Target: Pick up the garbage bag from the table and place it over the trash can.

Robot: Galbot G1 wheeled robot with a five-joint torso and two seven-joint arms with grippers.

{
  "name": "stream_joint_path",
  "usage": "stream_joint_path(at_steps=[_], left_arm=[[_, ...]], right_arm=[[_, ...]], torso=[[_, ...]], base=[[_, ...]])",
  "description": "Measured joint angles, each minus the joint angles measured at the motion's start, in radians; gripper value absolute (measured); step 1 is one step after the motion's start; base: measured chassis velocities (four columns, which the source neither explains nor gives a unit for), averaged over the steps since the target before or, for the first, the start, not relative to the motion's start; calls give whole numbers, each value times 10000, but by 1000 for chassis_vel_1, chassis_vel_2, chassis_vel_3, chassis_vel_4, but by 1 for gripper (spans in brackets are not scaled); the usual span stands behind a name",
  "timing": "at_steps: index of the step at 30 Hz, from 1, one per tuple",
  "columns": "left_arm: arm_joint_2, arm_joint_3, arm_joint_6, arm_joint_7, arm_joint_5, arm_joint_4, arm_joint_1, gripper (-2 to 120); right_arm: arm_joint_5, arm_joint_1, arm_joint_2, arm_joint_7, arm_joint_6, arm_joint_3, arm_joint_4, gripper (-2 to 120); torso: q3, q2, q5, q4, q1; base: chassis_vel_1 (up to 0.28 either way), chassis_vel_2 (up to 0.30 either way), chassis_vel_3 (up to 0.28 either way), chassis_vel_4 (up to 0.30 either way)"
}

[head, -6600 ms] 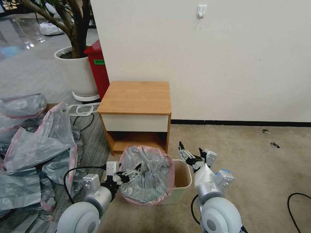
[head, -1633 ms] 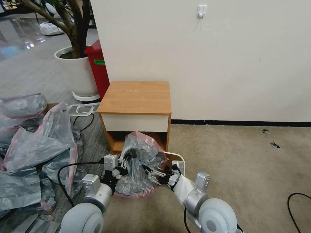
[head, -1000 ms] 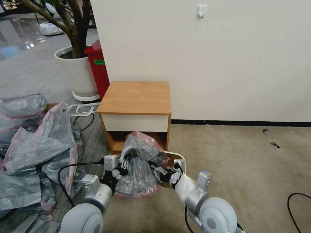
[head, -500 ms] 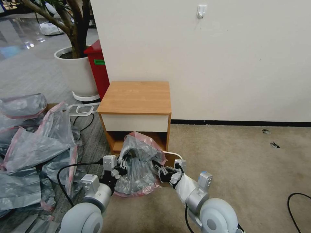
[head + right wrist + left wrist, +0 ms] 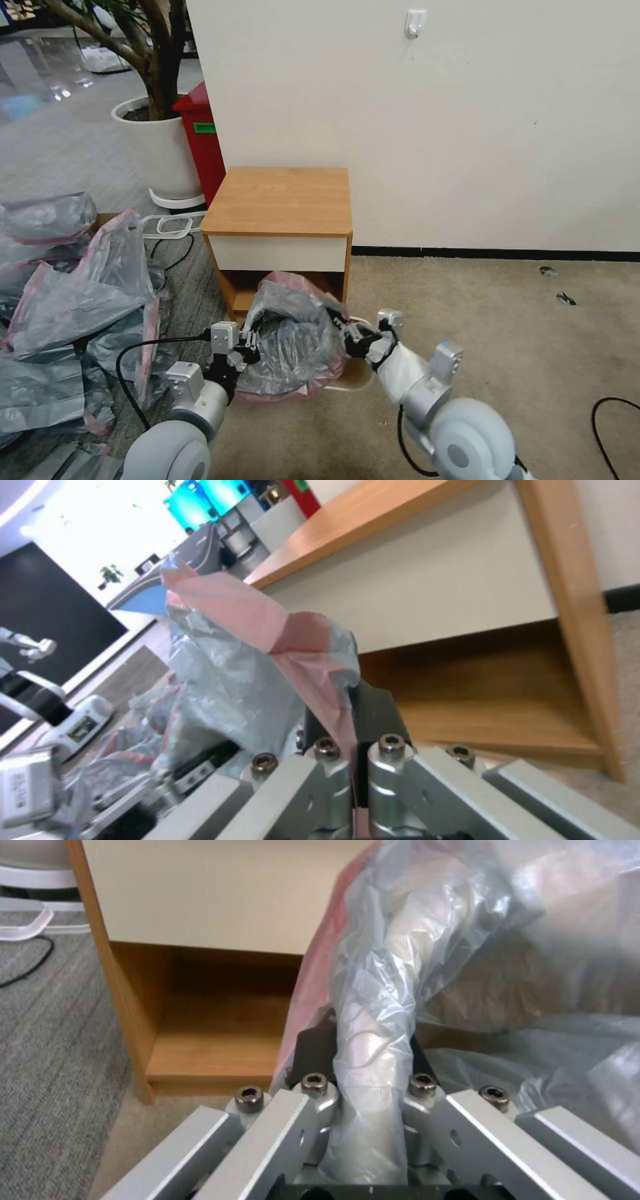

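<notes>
Garbage bag (image 5: 293, 347) between both end effectors

The garbage bag (image 5: 293, 347) hides most of the trash can (image 5: 357, 381).

Garbage bag (image 5: 293, 347): translucent grey, pink rim. Table (image 5: 283, 200): light-brown wood, white drawer front. Trash can (image 5: 360, 387): cream-white. Box (image 5: 200, 140) red, green label. Plant pot (image 5: 157, 150) white. Carpet (image 5: 500, 320) beige.

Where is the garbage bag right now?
In the head view the garbage bag is on the floor side of the table, stretched between the left gripper and right gripper, covering most of the trash can.
</notes>
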Motion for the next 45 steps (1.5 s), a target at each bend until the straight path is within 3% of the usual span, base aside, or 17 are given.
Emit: stream_joint_path(at_steps=[17, 30, 33, 45], left_arm=[[18, -197, -1038, 293, -364, -60, 238, 6], [-68, -164, -1438, 488, -953, -190, 204, 6], [-101, -162, -1446, 488, -1046, -199, 198, 6], [-398, -174, -1092, 135, -1545, -179, -57, 6]], right_arm=[[622, 146, -1314, 143, 15, 1389, -415, 0], [389, -181, -2081, 103, 90, 1509, -939, 0], [350, -249, -2208, 78, 74, 1553, -999, 6], [65, -842, -2879, -4, -92, 1590, -855, 52]], torso=[[0, 0, 1, 0, 0], [0, 0, 1, 0, 0], [0, 0, 1, 1, 0], [0, 0, 1, 1, 0]], base=[[0, 0, 0, 0], [0, 0, 0, 0], [0, 0, 0, 0], [0, 0, 0, 0]])
